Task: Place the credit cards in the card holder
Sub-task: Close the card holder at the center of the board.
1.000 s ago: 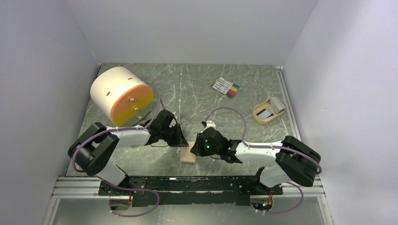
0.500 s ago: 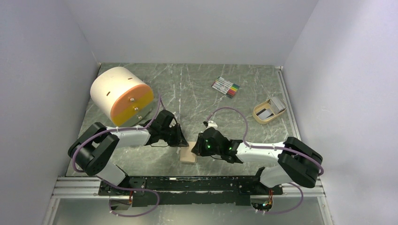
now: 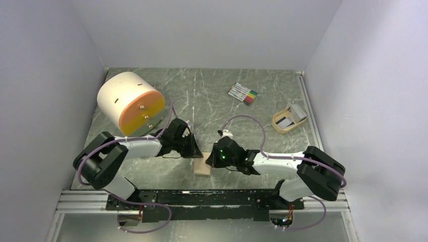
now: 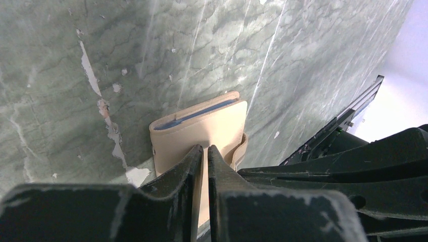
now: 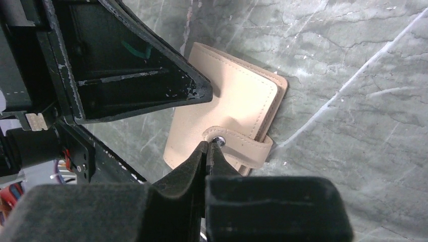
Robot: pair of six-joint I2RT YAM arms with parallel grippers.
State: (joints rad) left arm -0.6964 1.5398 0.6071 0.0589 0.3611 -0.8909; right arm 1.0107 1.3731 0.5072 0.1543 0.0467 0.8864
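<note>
The card holder (image 3: pixel 203 168), a tan folded wallet, lies shut near the table's front edge between both arms. In the left wrist view it (image 4: pixel 202 126) shows blue sleeve edges. My left gripper (image 4: pixel 204 147) is shut, with its tips resting on the wallet's cover. My right gripper (image 5: pixel 208 143) is shut, its tips at the metal snap of the tab (image 5: pixel 245 147), which wraps the wallet (image 5: pixel 237 101). I cannot tell whether it pinches the tab. The credit cards (image 3: pixel 293 116), whitish-grey with dark bands, lie in the tan tray (image 3: pixel 276 124) at the far right.
A large cream and orange cylinder (image 3: pixel 129 102) lies on its side at the back left. A bundle of coloured marker pens (image 3: pixel 243 94) lies at the back centre. Walls close in the left, back and right. The black base rail (image 3: pixel 202 199) runs just in front of the wallet.
</note>
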